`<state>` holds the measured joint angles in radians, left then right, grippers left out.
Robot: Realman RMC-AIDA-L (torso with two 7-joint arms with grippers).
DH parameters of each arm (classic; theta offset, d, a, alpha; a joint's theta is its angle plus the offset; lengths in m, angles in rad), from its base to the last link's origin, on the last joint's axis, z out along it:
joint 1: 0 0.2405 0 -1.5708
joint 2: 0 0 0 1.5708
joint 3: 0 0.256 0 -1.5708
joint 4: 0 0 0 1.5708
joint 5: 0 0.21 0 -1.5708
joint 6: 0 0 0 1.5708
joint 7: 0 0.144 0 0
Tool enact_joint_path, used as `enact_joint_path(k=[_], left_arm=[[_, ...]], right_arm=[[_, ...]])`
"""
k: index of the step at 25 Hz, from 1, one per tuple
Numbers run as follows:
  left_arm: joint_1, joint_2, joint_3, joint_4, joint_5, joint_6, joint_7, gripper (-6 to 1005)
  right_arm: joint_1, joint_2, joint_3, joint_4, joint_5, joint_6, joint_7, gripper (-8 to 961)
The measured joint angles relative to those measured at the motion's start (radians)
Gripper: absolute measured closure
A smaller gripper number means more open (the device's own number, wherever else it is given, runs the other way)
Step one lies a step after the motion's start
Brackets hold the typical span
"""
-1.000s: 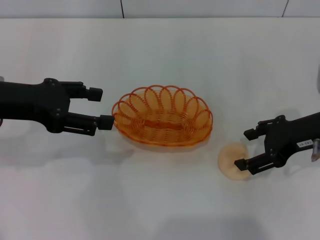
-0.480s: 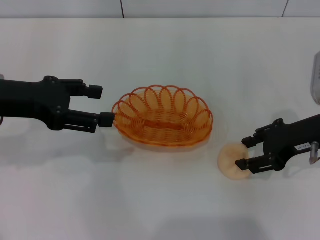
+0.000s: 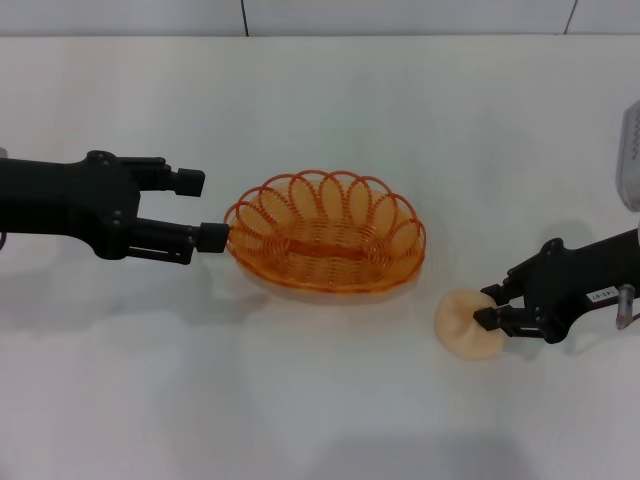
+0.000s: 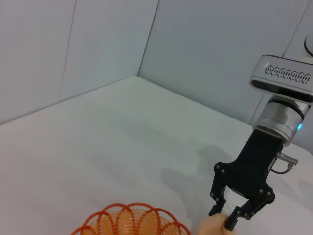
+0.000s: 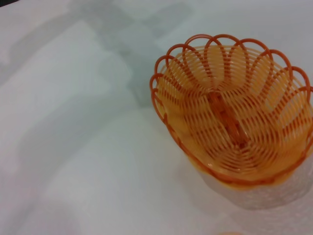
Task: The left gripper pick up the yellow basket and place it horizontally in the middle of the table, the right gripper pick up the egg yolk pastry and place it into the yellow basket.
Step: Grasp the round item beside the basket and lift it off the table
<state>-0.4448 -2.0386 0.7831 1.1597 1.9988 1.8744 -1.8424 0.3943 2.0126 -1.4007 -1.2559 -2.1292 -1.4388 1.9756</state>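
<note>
Your right gripper (image 3: 484, 304) closed its jaws on the egg yolk pastry (image 3: 465, 322); lifting toward the yellow basket (image 3: 325, 232) seemed next. Your left gripper (image 3: 202, 208) stood open beside its rim.

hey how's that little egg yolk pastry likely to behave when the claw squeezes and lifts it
The egg yolk pastry looks soft and crumbly, so the right gripper closing on its edge may dent it. It seems small and probably light. Its rounded dome could slip or roll if nudged on the smooth table.

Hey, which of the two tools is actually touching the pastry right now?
The right tool: its fingers close on the pastry. The left tool is open beside the basket, across the table.
</note>
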Motion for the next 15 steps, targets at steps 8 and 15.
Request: enact_joint_path(k=[8,15], left_arm=[[0.000,0.000,-0.003,0.000,-0.001,0.000,0.000,135],[0.004,0.008,-0.004,0.000,0.004,0.000,-0.002,135]], right_arm=[[-0.004,0.000,0.008,-0.029,0.000,-0.007,0.028,735],[-0.013,-0.001,0.032,-0.118,0.004,-0.056,0.067,789]])
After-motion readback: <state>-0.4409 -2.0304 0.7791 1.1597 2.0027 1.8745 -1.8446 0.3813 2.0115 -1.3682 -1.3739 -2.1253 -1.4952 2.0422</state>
